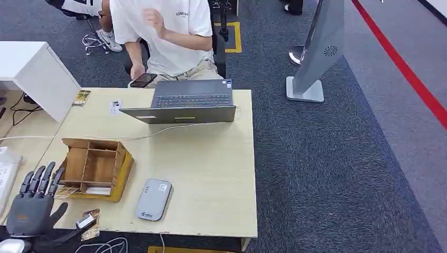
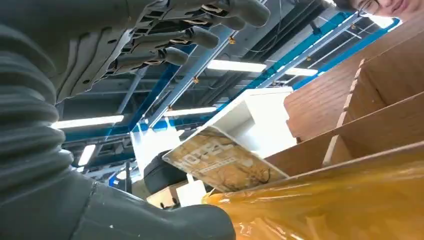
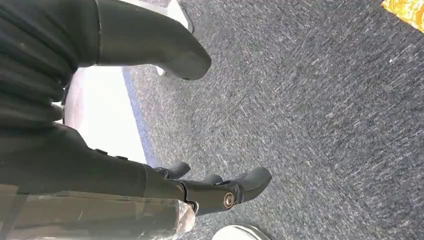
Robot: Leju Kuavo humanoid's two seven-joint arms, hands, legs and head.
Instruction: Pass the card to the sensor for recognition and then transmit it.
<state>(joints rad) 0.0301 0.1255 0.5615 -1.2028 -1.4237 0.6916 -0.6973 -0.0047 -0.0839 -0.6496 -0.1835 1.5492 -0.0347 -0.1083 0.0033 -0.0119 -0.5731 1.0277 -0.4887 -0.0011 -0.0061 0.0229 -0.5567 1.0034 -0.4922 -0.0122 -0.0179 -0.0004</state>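
As the left robot hand [image 1: 32,203] hangs empty with fingers spread beside the brown wooden compartment box [image 1: 95,166] on the pale wooden table [image 1: 211,174], it should pinch the printed yellowish card [image 2: 222,160] by its free edge. That card leans at the box's near side; the compartments' contents I cannot tell. The right robot hand [image 3: 210,187] hangs over grey carpet, fingers loosely curled, holding nothing.

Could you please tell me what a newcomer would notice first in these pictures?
Probably the robot's dark left hand, fingers spread, at the near left corner of the pale wooden table, beside the compartmented brown wooden box. Next, the open grey laptop at the far edge, with a person in a white T-shirt seated behind it.
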